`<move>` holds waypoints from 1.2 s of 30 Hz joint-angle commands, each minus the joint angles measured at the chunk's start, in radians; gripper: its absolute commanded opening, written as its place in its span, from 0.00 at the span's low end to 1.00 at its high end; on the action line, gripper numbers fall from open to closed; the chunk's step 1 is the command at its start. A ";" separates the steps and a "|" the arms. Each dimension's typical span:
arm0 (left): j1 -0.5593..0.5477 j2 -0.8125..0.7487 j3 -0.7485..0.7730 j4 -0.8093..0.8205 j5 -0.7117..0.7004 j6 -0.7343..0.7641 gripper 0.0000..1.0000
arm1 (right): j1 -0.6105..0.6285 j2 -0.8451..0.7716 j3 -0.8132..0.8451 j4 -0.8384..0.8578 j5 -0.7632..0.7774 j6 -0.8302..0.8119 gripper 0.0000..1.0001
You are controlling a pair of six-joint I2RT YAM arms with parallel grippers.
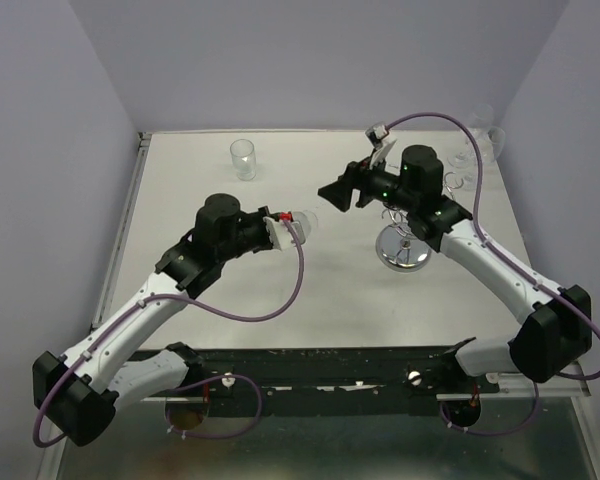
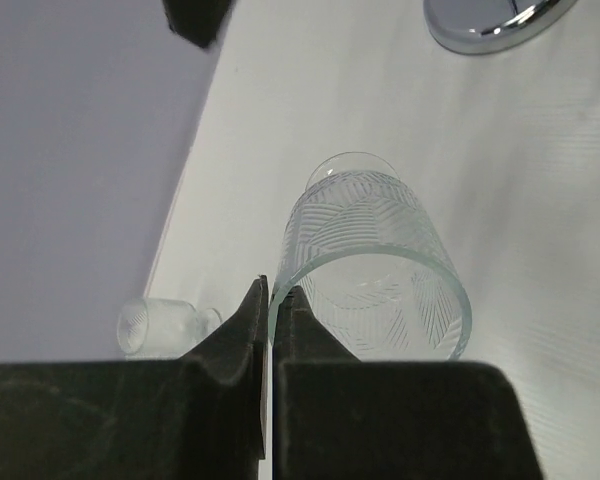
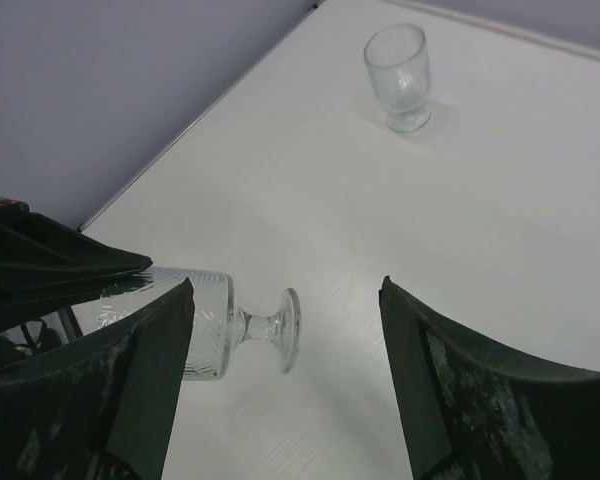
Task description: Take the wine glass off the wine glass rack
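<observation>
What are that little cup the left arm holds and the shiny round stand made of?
The wine glass looks like clear glass: see-through, with a leaf pattern. The wine glass rack seems chrome-plated metal: its disc base mirrors its surroundings.

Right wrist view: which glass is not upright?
The near glass, held sideways by its rim in the left gripper; the far glass stands upright on the table.

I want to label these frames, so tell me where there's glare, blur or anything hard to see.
Top view: even light, but the held glass is faint and the rack base glints. Left wrist view: glass sharp, left gripper dark and soft-edged. Right wrist view: right gripper blurred up close, far glass clear.
</observation>
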 commanded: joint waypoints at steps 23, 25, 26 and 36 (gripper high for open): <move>0.453 0.700 0.841 -0.655 -0.164 -0.151 0.00 | -0.034 -0.276 0.176 -0.431 -0.034 -0.611 0.91; 0.487 0.811 0.993 -0.754 -0.151 -0.136 0.00 | -0.037 -0.282 0.169 -0.421 -0.034 -0.611 0.91; 0.504 0.861 1.062 -0.809 -0.149 -0.131 0.00 | -0.039 -0.284 0.166 -0.415 -0.035 -0.613 0.91; 0.608 1.161 1.449 -0.971 -0.138 -0.151 0.00 | -0.068 -0.307 0.152 -0.414 -0.046 -0.616 0.92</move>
